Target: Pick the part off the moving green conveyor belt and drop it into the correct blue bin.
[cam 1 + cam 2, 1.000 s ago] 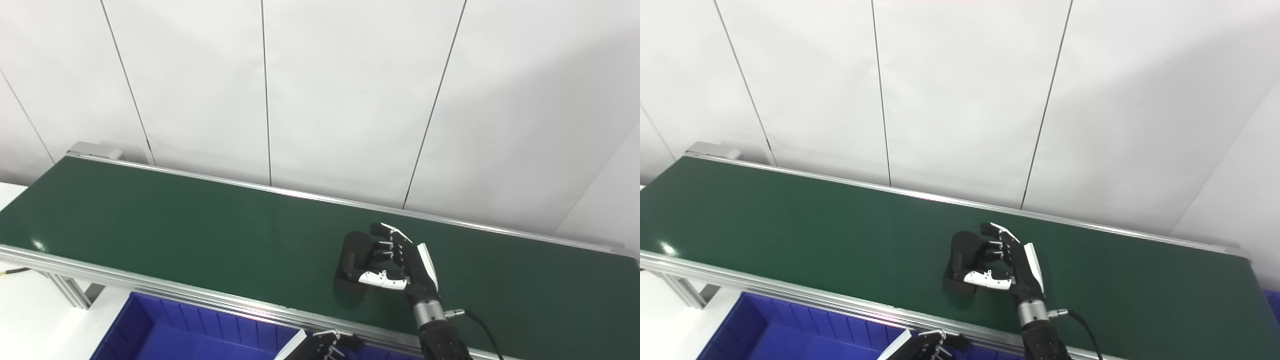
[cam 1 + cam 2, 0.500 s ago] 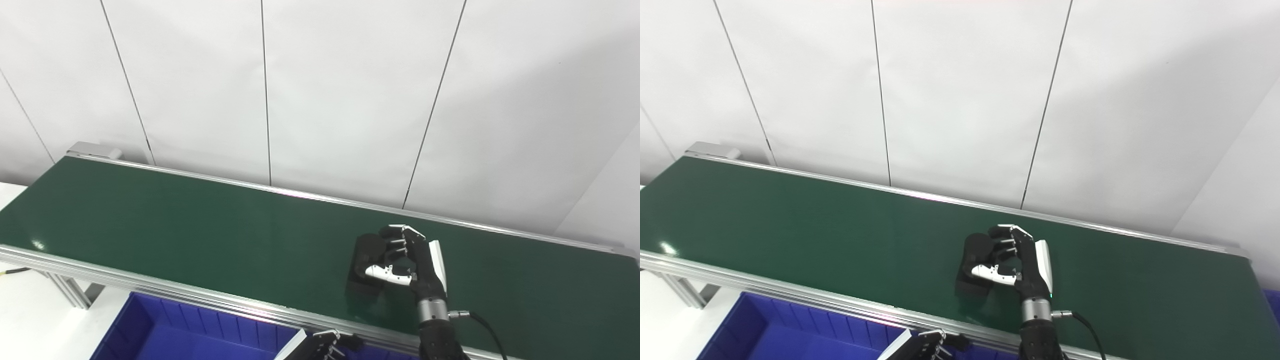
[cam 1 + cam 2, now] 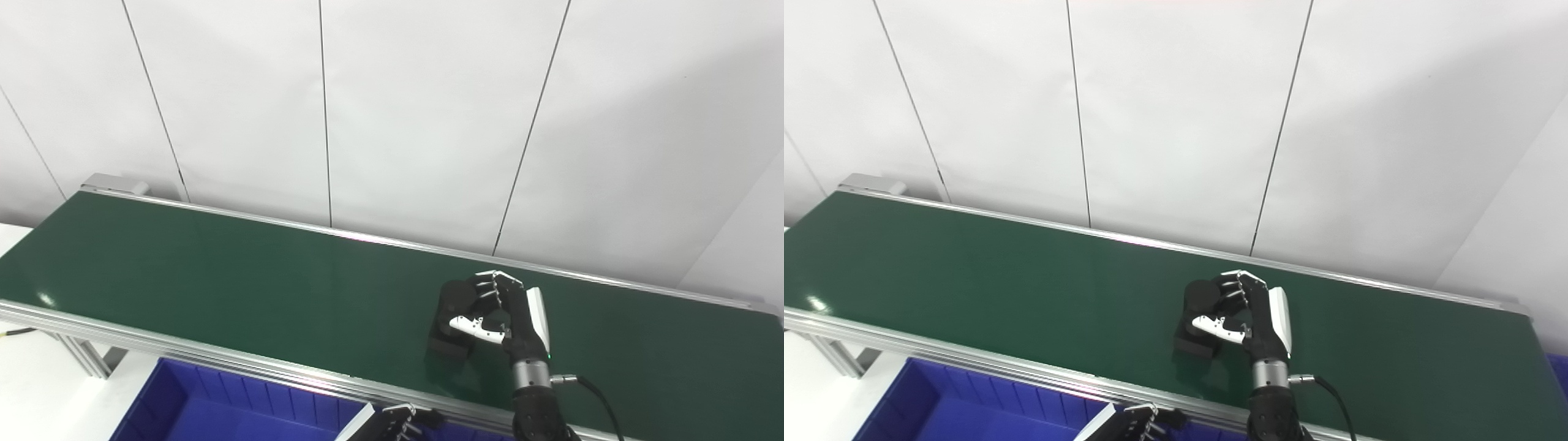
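The black part [image 3: 449, 306], a block with a rounded top, stands on the green conveyor belt [image 3: 214, 275] right of its middle. My right hand [image 3: 511, 318] comes in from the bottom right and is shut on the part, with fingers curled over its top and the white thumb [image 3: 1216, 327] across its front. The part leans a little in the grip. Only the fingertips of my left hand [image 3: 398, 424] show at the bottom edge, below the belt's near rail; whether it is open or shut is hidden.
A blue bin [image 3: 184, 410] sits below the belt's near aluminium rail [image 3: 184, 352] at bottom left. The corner of another blue bin [image 3: 1557, 367] shows at the right edge. White wall panels stand behind the belt's far rail.
My right hand's fingers and thumb have closed round the black part. Hand and part have shifted a little to the right and the part now tilts. The left hand has not moved.
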{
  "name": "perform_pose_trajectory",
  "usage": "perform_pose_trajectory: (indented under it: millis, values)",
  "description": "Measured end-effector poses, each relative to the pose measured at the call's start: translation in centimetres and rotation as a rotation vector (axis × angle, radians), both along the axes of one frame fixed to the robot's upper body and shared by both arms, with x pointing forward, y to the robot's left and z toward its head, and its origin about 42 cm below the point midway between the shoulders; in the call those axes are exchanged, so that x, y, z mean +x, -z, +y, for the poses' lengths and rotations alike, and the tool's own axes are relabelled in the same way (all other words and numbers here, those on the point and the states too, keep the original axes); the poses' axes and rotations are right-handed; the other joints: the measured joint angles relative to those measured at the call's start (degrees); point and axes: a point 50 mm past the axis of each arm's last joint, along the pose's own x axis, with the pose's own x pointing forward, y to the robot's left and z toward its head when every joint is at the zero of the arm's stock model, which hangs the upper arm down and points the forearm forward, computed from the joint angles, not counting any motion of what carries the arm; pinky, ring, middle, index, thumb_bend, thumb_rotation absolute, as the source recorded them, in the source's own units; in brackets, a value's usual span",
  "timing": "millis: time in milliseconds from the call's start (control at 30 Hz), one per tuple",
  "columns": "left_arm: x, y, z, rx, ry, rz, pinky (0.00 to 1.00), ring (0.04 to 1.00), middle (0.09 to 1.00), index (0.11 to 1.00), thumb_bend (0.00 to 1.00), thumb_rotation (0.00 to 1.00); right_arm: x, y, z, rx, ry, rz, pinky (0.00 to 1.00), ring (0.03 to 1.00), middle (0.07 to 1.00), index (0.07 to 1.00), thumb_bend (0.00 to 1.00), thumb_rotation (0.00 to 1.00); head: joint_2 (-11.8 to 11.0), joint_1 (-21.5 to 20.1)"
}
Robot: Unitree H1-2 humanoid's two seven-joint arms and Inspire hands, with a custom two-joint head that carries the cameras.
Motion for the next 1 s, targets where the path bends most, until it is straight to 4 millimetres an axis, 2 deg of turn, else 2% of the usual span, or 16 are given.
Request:
perform_pose_trajectory:
  millis: [100, 167, 200, 233, 267, 333, 400, 433, 467, 533, 567, 633, 833, 900, 1000]
  values:
    - [0.0, 0.0, 0.0, 0.000, 0.000, 0.001, 0.72, 0.766, 0.772, 0.745, 1.00, 0.20, -0.4, 0.0, -0.1, 0.008, -0.006, 0.000, 0.35, 0.402, 0.481, 0.531, 0.52, 0.00, 0.6, -0.4]
    - [-0.1, -0.1, 0.1, -0.002, -0.002, -0.001, 0.72, 0.766, 0.771, 0.746, 1.00, 0.20, -0.9, -0.3, -0.1, 0.022, -0.012, -0.014, 0.34, 0.400, 0.481, 0.533, 0.52, 0.00, 1.4, -3.7]
    - [-0.1, -0.1, 0.1, -0.003, -0.002, -0.001, 0.73, 0.769, 0.772, 0.747, 1.00, 0.20, -1.1, -0.3, -0.2, 0.026, -0.013, -0.018, 0.34, 0.398, 0.484, 0.533, 0.52, 0.00, 3.1, -6.9]
    - [0.0, -0.1, 0.3, -0.004, 0.001, 0.000, 0.73, 0.769, 0.773, 0.748, 1.00, 0.19, -1.3, -0.5, -0.2, 0.028, -0.012, -0.023, 0.33, 0.397, 0.485, 0.532, 0.52, 0.00, 3.1, -6.9]
    - [0.1, -0.2, 0.4, -0.006, 0.005, -0.001, 0.73, 0.767, 0.774, 0.752, 1.00, 0.19, -1.5, -0.8, -0.3, 0.030, -0.015, -0.026, 0.33, 0.396, 0.487, 0.533, 0.52, 0.00, 5.0, -10.8]
    - [0.2, -0.5, 0.8, -0.018, 0.005, -0.003, 0.74, 0.768, 0.774, 0.754, 1.00, 0.17, -2.0, -1.6, -0.3, 0.041, -0.022, -0.048, 0.32, 0.394, 0.488, 0.534, 0.52, 0.00, 5.0, -10.8]
    - [0.4, -1.1, 1.2, -0.037, 0.006, -0.014, 0.75, 0.775, 0.779, 0.757, 0.99, 0.17, -2.1, -2.5, -0.3, 0.052, -0.031, -0.064, 0.31, 0.394, 0.488, 0.535, 0.51, 0.00, 8.1, -18.0]
    - [0.5, -1.4, 1.4, -0.048, 0.005, -0.022, 0.75, 0.777, 0.778, 0.757, 1.00, 0.18, -2.2, -2.9, -0.4, 0.056, -0.036, -0.070, 0.31, 0.394, 0.487, 0.535, 0.51, 0.00, 8.3, -18.5]
    - [0.5, -1.7, 1.6, -0.055, 0.007, -0.029, 0.74, 0.775, 0.775, 0.755, 1.00, 0.19, -2.4, -3.4, -0.4, 0.060, -0.041, -0.080, 0.31, 0.393, 0.485, 0.535, 0.51, 0.00, 9.8, -21.7]
    - [0.6, -2.3, 2.2, -0.060, 0.007, -0.051, 0.73, 0.766, 0.769, 0.751, 1.00, 0.18, -2.9, -4.4, -0.6, 0.061, -0.043, -0.098, 0.31, 0.395, 0.490, 0.531, 0.52, 0.00, 11.3, -24.9]
    - [0.7, -2.8, 2.5, -0.065, 0.005, -0.068, 0.73, 0.765, 0.769, 0.751, 1.00, 0.17, -3.3, -4.7, -0.7, 0.059, -0.044, -0.107, 0.32, 0.395, 0.491, 0.531, 0.52, 0.00, 11.3, -24.9]
    - [0.9, -3.7, 3.2, -0.079, 0.001, -0.094, 0.72, 0.755, 0.765, 0.756, 1.00, 0.14, -3.9, -5.0, -1.1, 0.051, -0.039, -0.108, 0.32, 0.398, 0.486, 0.533, 0.52, 0.00, 13.1, -27.8]
    - [2.0, -6.5, 4.3, -0.129, -0.023, -0.153, 0.73, 0.762, 0.780, 0.766, 1.00, 0.11, -5.7, -4.5, -2.9, 0.046, 0.009, -0.064, 0.32, 0.400, 0.482, 0.532, 0.52, 0.00, 14.7, -29.9]
    - [2.0, -6.8, 4.2, -0.132, -0.015, -0.148, 0.74, 0.764, 0.780, 0.768, 1.00, 0.09, -6.1, -4.8, -3.3, 0.050, 0.022, -0.067, 0.32, 0.395, 0.481, 0.535, 0.51, 0.00, 15.6, -30.5]
    - [1.8, -7.1, 4.2, -0.148, -0.007, -0.133, 0.74, 0.760, 0.776, 0.768, 1.00, 0.08, -6.7, -5.4, -3.6, 0.054, 0.029, -0.077, 0.32, 0.392, 0.480, 0.538, 0.51, 0.00, 15.9, -30.3]
